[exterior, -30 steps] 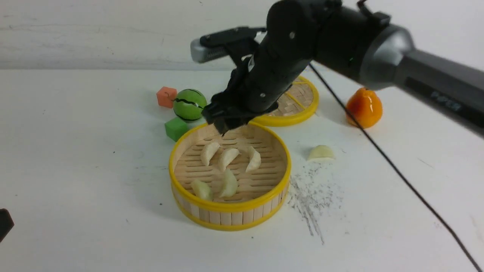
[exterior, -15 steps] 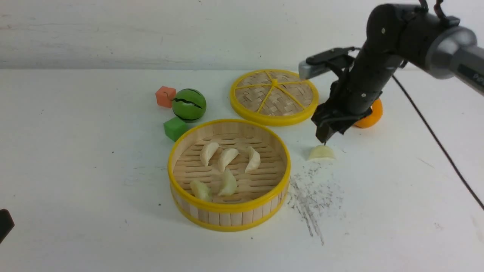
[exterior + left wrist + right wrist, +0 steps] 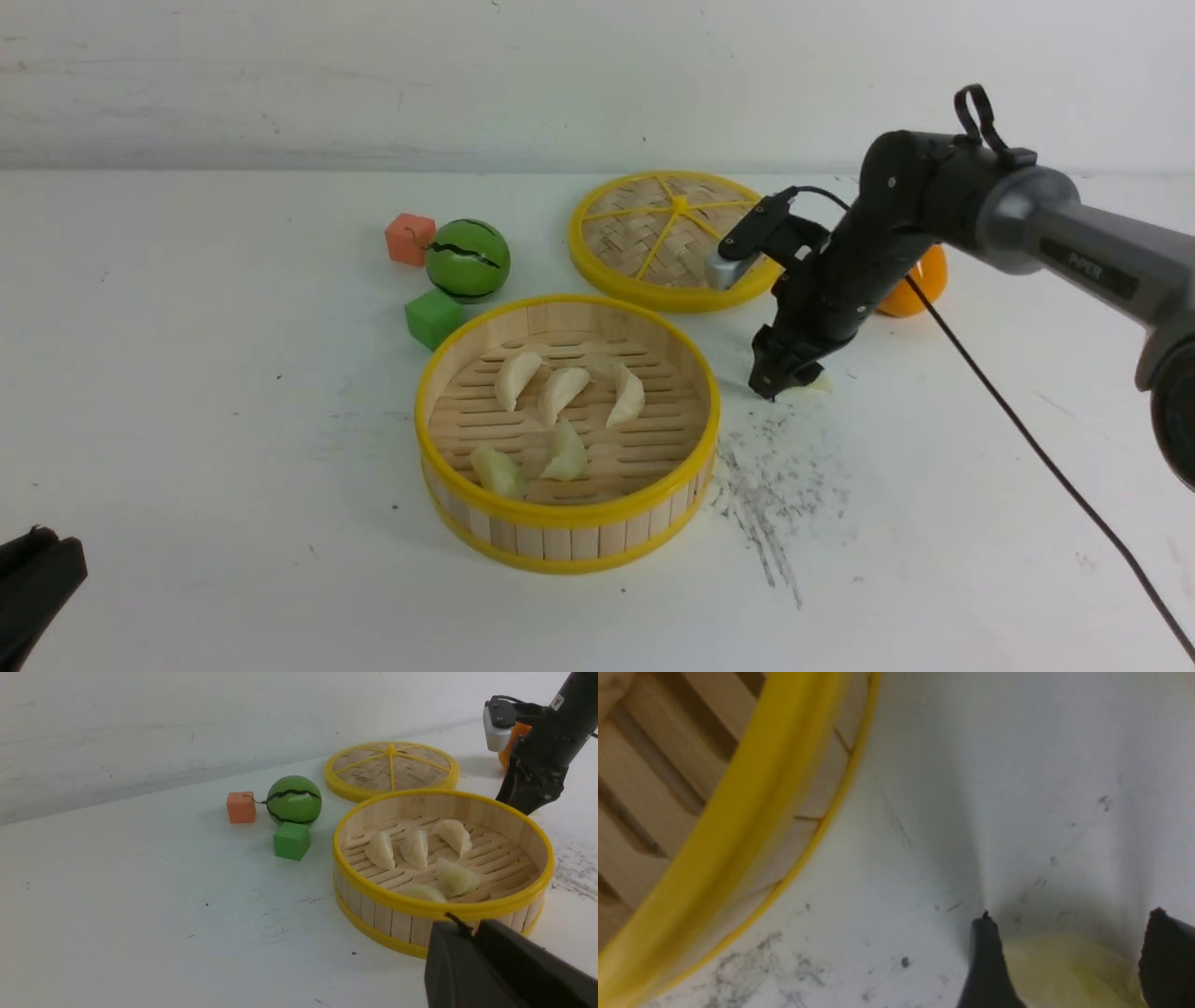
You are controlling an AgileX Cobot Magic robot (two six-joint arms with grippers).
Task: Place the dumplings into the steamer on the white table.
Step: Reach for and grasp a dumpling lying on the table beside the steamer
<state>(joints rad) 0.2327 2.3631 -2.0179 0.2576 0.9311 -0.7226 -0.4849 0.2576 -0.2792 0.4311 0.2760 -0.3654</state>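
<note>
The last dumpling (image 3: 1069, 970), on the table (image 3: 187, 373) at three o'clock of the steamer (image 3: 569, 511), is being straddled by the open right gripper (image 3: 1070, 914); it should be squeezed gently, centred.

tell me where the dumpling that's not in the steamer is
The dumpling lies on the white table just right of the steamer in the front view, between the right gripper's open fingers.
</note>
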